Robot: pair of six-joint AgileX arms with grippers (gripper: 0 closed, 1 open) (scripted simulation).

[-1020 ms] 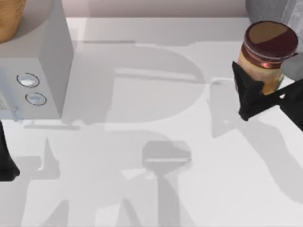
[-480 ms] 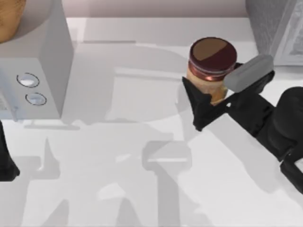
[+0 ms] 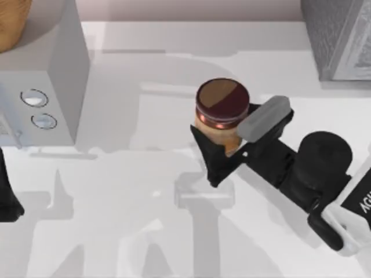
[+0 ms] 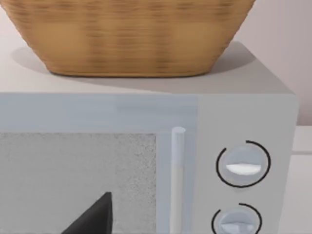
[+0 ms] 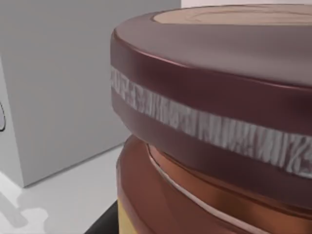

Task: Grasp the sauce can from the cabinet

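Near the table's (image 3: 145,243) centre, the right gripper (image 3: 223,147) clasps the sauce can (image 3: 222,110); its wrist view reveals the lid's ribbed band. The cabinet (image 3: 336,35) occupies the far right corner.

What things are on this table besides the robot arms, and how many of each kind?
Sauce can, held in the right gripper: 1
Dark speckled cabinet: 1
Light grey box with round knobs: 1
Wicker basket on that box: 1
Total: 4
The left gripper is parked at the table's left edge.
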